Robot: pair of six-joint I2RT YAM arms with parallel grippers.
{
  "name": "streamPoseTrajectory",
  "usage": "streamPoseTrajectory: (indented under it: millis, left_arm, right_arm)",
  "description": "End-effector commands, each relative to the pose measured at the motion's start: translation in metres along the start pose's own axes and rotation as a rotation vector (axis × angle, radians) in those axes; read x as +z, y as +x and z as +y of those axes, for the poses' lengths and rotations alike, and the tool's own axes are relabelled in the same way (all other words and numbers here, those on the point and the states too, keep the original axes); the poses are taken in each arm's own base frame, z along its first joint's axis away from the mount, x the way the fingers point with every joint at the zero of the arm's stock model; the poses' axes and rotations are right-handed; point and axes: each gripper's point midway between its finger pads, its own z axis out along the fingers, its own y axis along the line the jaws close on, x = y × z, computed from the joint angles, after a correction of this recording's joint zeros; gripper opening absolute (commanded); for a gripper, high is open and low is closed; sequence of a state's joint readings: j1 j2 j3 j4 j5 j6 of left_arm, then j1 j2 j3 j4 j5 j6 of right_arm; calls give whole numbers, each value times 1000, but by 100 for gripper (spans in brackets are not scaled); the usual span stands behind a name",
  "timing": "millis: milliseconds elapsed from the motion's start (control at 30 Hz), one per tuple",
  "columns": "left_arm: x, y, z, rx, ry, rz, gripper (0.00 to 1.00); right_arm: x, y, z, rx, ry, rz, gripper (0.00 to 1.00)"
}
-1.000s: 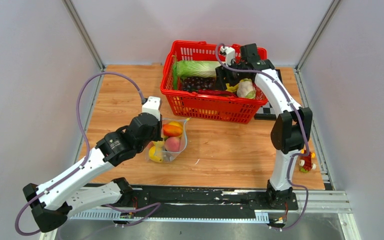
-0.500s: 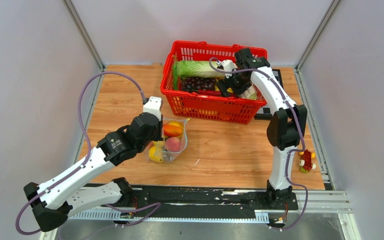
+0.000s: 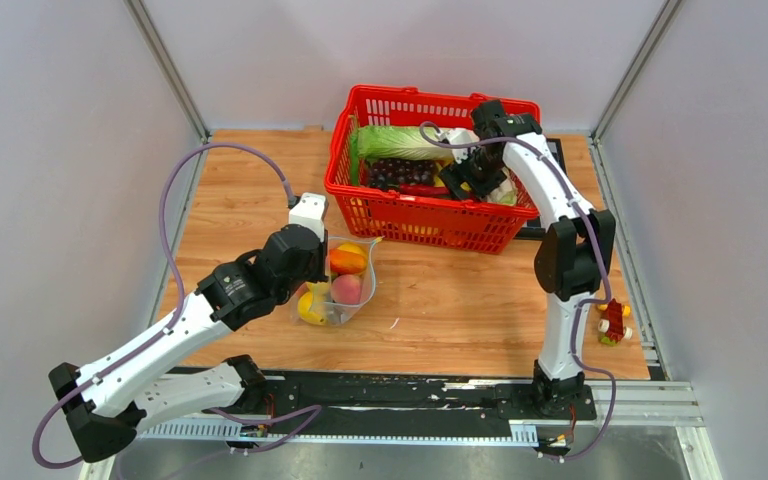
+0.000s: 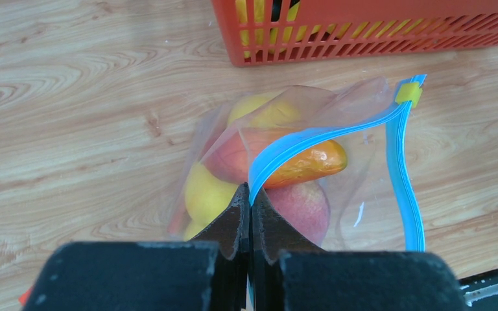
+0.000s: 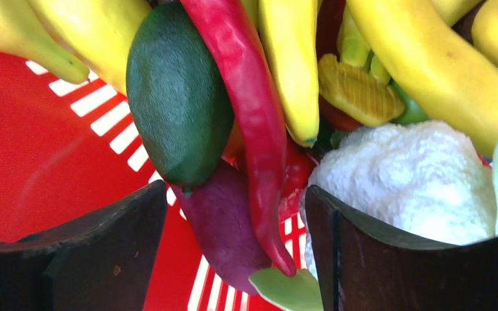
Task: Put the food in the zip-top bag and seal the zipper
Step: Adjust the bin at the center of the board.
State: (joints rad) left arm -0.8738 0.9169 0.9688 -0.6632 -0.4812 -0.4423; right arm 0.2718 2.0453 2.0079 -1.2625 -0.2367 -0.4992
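Left wrist view: left claw (image 4: 249, 194) is clamped on the blue zipper (image 4: 400, 162) of the bag (image 4: 363, 194), fruit (image 4: 301, 207) inside, just before the red basket (image 3: 415, 215). Right claw (image 5: 235, 191), spread apart in the basket, straddles 1 red chili (image 5: 246, 110) lying lengthwise between its fingers.

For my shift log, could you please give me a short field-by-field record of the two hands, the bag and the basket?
left hand: shut on light teal zipper strip
clear plastic zip-top bag: mouth open, on wooden table
bag contents: yellow round fruits, pinkish peach, orange carrot-like piece
right hand: open, inside red plastic basket
below it: long red chilli pepper, white cauliflower beside
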Motion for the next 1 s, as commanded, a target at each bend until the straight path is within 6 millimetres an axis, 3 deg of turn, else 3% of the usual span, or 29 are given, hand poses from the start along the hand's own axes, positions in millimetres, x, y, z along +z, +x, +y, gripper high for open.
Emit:
streamPoseTrajectory:
  millis: [0,167,333,400,500,600,733,800,867,967]
  left_arm:
    - [-4,-11,2,-14,-1,-38,0]
    - [-2,-11,1,7,3,-43,0]
    - [0,-9,2,45,0,-33,0]
    - [0,-8,2,51,2,-33,0]
    - [0,-7,2,55,6,-36,0]
    - [1,-7,1,57,11,-37,0]
    - [1,-6,0,59,18,-35,0]
    - [1,-6,1,54,12,-36,0]
    - [2,-6,2,46,10,-44,0]
    - [2,-7,0,41,15,-52,0]
  right_arm:
    - [-40,24,23,36,-25,48,78]
    - [-43,53,29,127,40,128,81]
    - [-50,66,40,188,60,126,82]
    - [-42,74,58,182,8,143,81]
    - [-24,68,110,69,-90,132,83]
    - [-8,72,134,20,-101,216,83]
    - [1,65,172,-5,-237,203,79]
    - [4,60,170,-3,-201,171,82]
    - [4,38,159,40,-129,73,82]
    - [-11,-9,168,101,-239,-165,80]
